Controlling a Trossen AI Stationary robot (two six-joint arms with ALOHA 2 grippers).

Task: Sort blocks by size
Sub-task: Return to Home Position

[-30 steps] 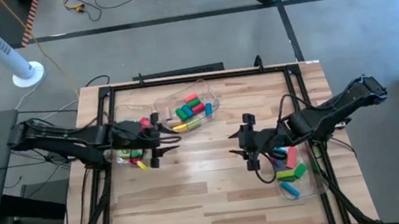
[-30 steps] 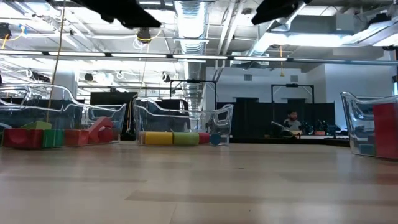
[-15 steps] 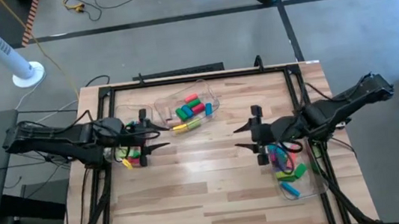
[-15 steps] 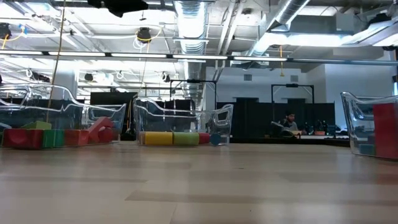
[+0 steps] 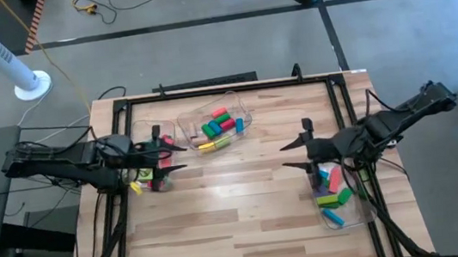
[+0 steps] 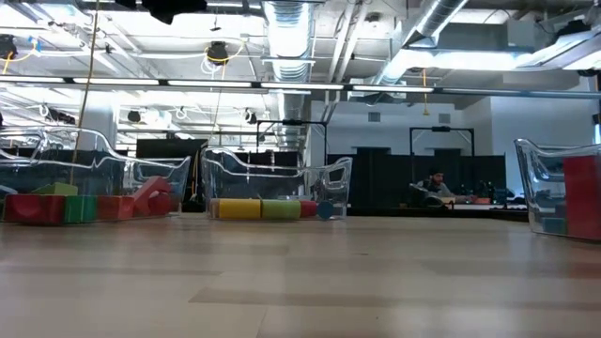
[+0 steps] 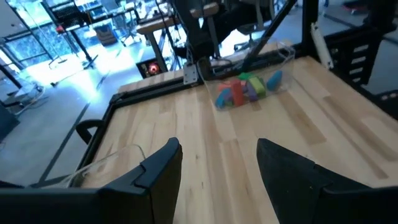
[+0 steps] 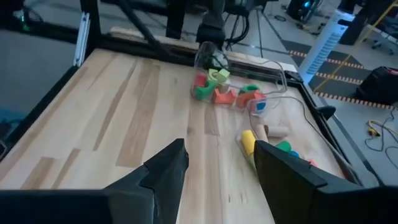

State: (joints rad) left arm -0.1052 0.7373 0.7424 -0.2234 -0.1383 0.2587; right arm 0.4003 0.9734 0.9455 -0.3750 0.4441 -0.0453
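Note:
The blocks lie in three clear bins: red, green and yellow ones in the left bin [image 5: 148, 162], several in the far middle bin [image 5: 218, 121], and blue, green and pink ones in the right bin [image 5: 336, 191]. A yellow-and-green bar [image 5: 214, 145] lies flat inside the middle bin, along its near side. My left gripper [image 5: 179, 157] hovers open over the left bin's inner side, fingers [image 7: 163, 167] apart with nothing between them. My right gripper [image 5: 289, 158] hovers open above the table just left of the right bin, with only bare table showing between its fingers [image 8: 166, 167].
A black frame [image 5: 207, 86] runs round the tabletop. Bare wood [image 5: 237, 197] spans the middle and near part of the table between the two grippers. In the low view the bins [image 6: 272, 192] stand along the far side, and a person sits far off in the room.
Both grippers have drawn back and risen. The left one has gone toward the table's left edge, over its bin. The right one has gone toward the right edge, up to its bin. No block has moved.

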